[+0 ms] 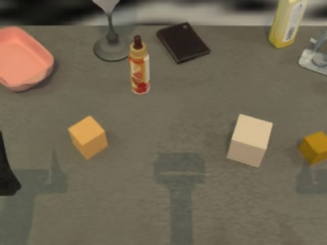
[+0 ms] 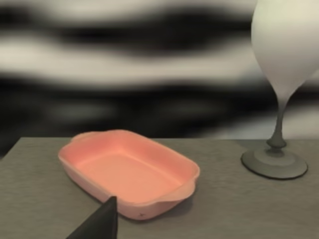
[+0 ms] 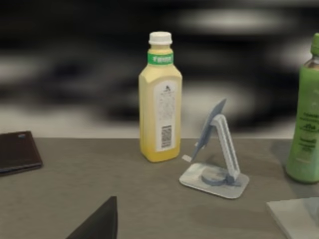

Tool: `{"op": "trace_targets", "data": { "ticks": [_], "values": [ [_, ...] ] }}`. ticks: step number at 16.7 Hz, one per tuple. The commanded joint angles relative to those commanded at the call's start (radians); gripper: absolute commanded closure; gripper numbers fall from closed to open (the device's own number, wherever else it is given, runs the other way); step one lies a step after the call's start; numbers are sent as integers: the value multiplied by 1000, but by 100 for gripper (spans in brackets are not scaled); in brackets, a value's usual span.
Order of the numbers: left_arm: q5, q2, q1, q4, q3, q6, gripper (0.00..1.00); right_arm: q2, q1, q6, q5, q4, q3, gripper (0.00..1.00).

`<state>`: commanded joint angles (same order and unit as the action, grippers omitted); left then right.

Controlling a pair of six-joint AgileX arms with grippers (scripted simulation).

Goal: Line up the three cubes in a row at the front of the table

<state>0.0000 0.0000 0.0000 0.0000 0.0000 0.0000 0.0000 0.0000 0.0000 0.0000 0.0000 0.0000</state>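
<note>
Cubes sit spread across the middle of the bench [image 1: 168, 117], none of them lined up yet: the light-orange cube [image 1: 88, 136] is toward the left, the cream cube [image 1: 250, 140] is right of centre, and the mustard cube [image 1: 313, 147] lies just beside the right edge, partly cut off by the top view.

You should expect all three to behave as rigid, matte, flat-faced blocks. I judge them light and not slippery, with nothing fragile about them. Take each one across two opposite side faces, near mid-height, with the fingers square to those faces. The cream cube is the largest, so you will need a wide opening for it; the mustard one is small and leaves little margin for a skewed approach. The orange cube sits turned at an angle, so match the wrist to its faces first.

Your left gripper [image 1: 6, 173] shows only as a dark shape at the left edge of the top view, well apart from the orange cube. You cannot tell how wide it stands. The right gripper is out of the top view; its wrist camera shows one dark finger tip [image 3: 97, 221] and no more.

As for writing, the yellow juice bottle [image 3: 160, 104] carries a pale label with a barcode, but no words can be read. The small sauce bottle [image 1: 139, 66] has a red-and-white print, also unreadable.
</note>
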Motion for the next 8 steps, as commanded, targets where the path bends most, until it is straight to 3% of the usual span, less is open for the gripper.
{"op": "trace_targets", "data": {
  "ticks": [4,8],
  "values": [
    [0,0,0,0,0,0,0,31,3,-6,-2,-21,30,0],
    [0,0,0,0,0,0,0,220,15,-38,-2,-134,196,0]
  ]
}}
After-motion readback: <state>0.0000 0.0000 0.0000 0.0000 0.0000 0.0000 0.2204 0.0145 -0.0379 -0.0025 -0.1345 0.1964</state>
